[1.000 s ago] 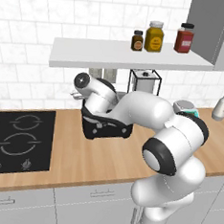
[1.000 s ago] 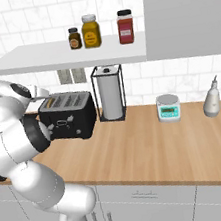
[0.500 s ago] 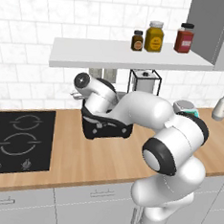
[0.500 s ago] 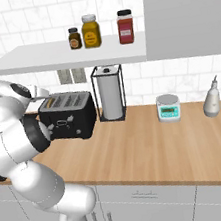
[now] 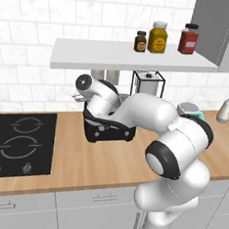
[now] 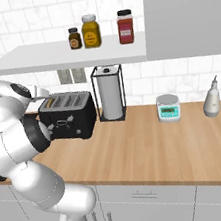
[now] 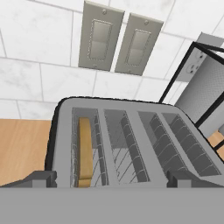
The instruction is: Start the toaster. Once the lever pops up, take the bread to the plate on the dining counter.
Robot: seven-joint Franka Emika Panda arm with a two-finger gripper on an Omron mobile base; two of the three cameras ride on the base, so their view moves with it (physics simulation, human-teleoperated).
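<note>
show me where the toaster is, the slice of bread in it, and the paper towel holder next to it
toaster [image 6: 67, 120], right base view, on its black front face.
bread [image 7: 85, 151], hand view, on the slice's top edge in the leftmost slot.
paper towel holder [image 6: 110, 95], right base view, on the roll inside its black wire frame.

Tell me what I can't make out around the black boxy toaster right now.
- Black boxy toaster, left base view: the white arm covers its top and slots.
- Toaster's left end and any lever, right base view: behind the arm.
- Thin tan bread slice, hand view: lower end cut off by the bottom edge.
</note>
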